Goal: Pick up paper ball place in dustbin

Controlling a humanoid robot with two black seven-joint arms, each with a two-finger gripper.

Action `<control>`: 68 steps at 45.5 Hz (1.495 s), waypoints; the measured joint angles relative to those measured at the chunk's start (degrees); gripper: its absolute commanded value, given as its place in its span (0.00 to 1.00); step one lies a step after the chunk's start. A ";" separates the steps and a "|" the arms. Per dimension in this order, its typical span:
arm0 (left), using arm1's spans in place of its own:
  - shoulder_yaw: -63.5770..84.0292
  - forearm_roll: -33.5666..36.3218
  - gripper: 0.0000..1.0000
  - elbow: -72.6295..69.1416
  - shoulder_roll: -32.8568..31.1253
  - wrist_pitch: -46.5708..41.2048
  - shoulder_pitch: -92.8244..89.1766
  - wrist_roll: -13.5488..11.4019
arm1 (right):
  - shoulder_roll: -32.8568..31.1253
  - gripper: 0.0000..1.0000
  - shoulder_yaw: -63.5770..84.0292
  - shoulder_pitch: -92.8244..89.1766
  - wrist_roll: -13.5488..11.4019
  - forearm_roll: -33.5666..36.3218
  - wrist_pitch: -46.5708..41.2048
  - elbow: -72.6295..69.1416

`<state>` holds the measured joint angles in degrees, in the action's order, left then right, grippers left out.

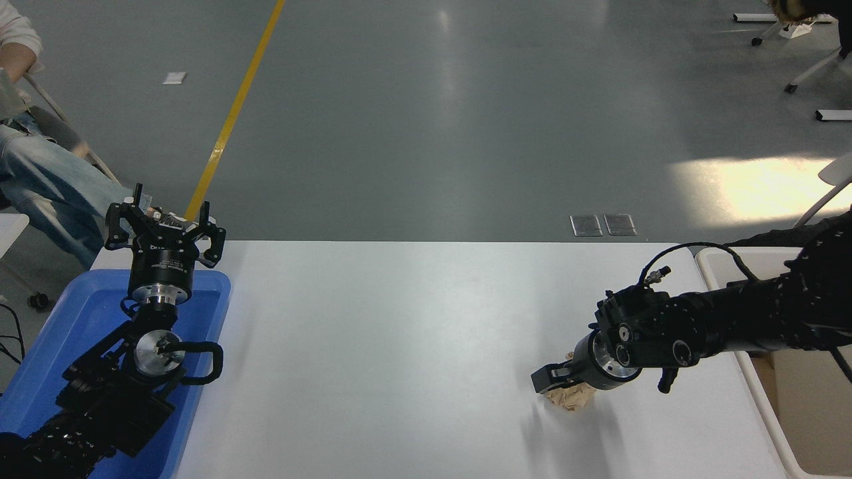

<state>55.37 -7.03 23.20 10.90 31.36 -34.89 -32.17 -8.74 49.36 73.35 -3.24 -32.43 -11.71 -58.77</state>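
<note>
The tan-brown paper ball [574, 399] lies on the white table [399, 346] at the front right. My right gripper [561, 386] is low over it, open, with one finger [544, 380] at the ball's left side; the other finger is hidden behind the wrist. Most of the ball is covered by the gripper. The cream-white dustbin [707, 261] stands just off the table's right edge, partly behind my right arm. My left gripper [163, 223] is parked, open and empty, at the lower left.
A shallow blue tray [210, 293] lies under my left arm at the table's left edge. A seated person's legs [46, 186] are at the far left. Chair legs stand on the grey floor at the top right.
</note>
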 measured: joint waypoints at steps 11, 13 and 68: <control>0.00 0.00 0.99 0.00 0.00 0.00 0.00 0.00 | -0.27 0.00 0.03 0.55 -0.08 -0.26 0.20 0.21; 0.00 0.00 0.99 0.00 0.00 0.00 0.00 0.00 | -0.61 0.00 0.19 1.07 -0.09 -0.18 0.09 -0.14; -0.18 0.00 0.99 0.00 0.08 0.00 0.07 0.00 | -14.32 0.00 19.19 66.69 0.30 10.36 -24.26 -32.11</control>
<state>55.20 -7.03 23.20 10.98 31.37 -34.82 -32.17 -23.06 68.55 140.03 -2.94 -22.07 -35.97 -90.88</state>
